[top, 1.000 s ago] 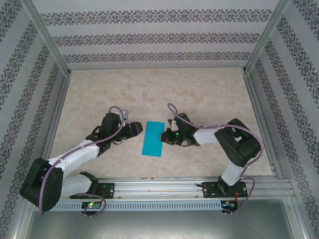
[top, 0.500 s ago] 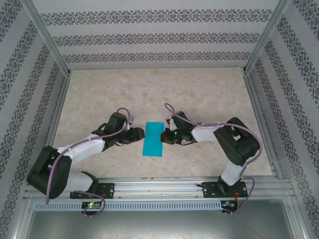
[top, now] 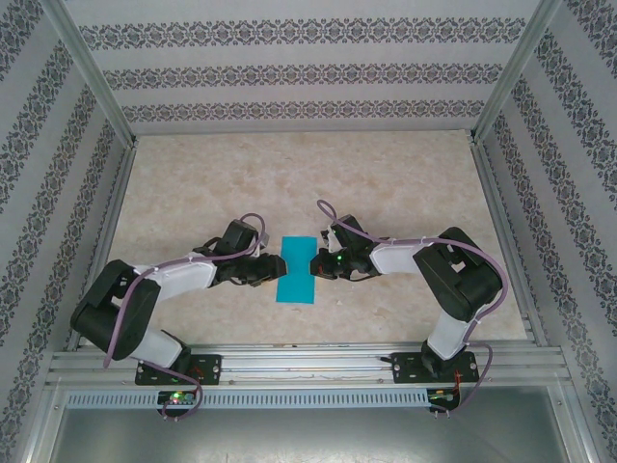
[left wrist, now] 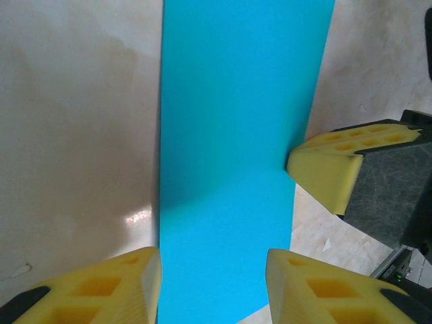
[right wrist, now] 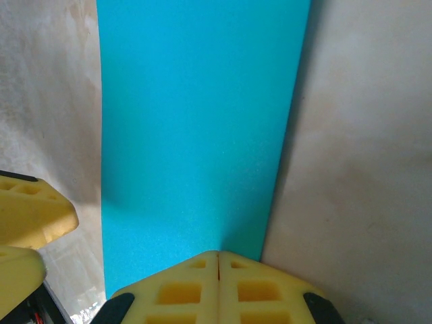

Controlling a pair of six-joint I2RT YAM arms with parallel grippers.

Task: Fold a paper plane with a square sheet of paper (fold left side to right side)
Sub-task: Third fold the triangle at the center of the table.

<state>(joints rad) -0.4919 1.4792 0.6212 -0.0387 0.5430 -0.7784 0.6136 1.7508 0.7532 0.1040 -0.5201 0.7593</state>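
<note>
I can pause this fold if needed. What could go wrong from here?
1. The right gripper, fingers shut, touches the folded teal paper at just one edge, so the paper might pivot or slide if pushed.
2. The left gripper is open with its fingers still above the paper; closing could buckle it rather than lift a layer.
3. Both grippers sit close across the narrow strip and might bump.

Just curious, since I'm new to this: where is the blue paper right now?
In the top view, the blue paper lies flat on the near half of the table, between the left gripper and the right gripper.
</note>
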